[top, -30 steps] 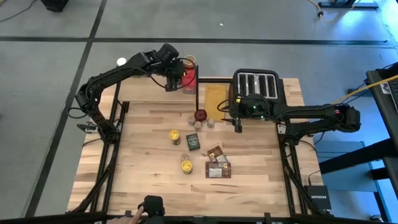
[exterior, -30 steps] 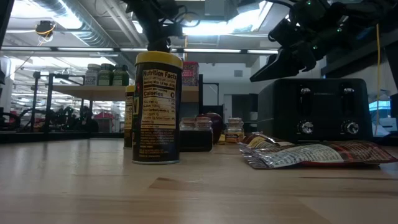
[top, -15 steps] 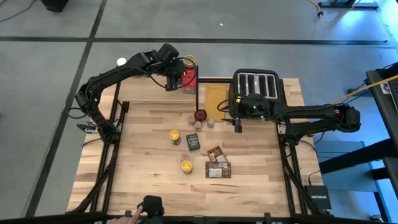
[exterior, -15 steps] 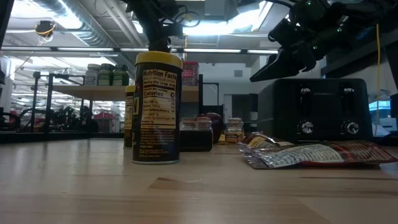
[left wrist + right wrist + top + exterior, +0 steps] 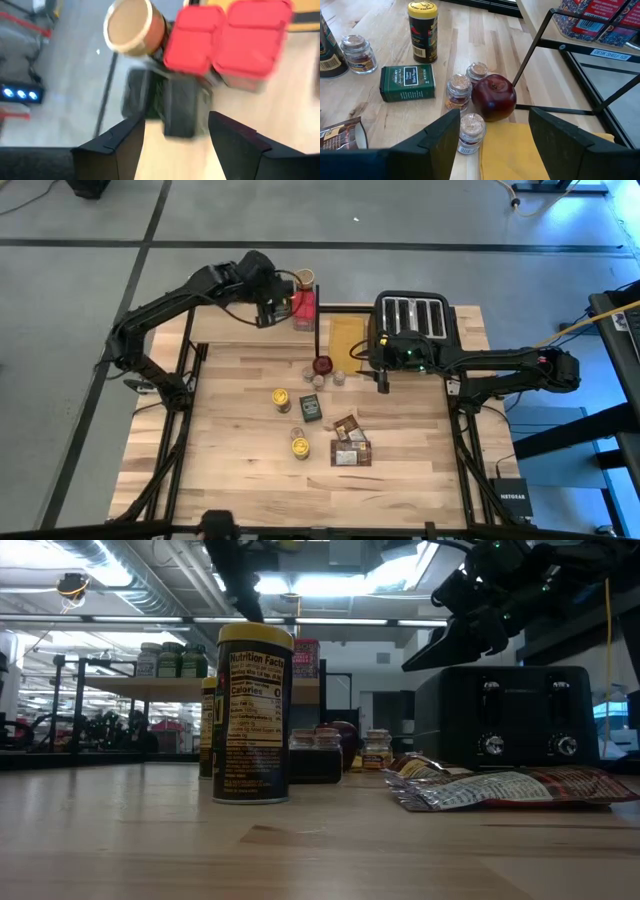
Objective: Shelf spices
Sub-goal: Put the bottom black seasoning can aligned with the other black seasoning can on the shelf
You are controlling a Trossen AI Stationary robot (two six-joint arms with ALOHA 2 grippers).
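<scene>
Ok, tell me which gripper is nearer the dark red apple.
Right. The right gripper hovers just beside the apple, toward the toaster, jaws open. The left gripper is farther off, up at the shelf beside the red-lidded containers.

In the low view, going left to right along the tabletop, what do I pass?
Yellow-lidded spice can → small glass jar → foil packets; black toaster stands behind them.
</scene>
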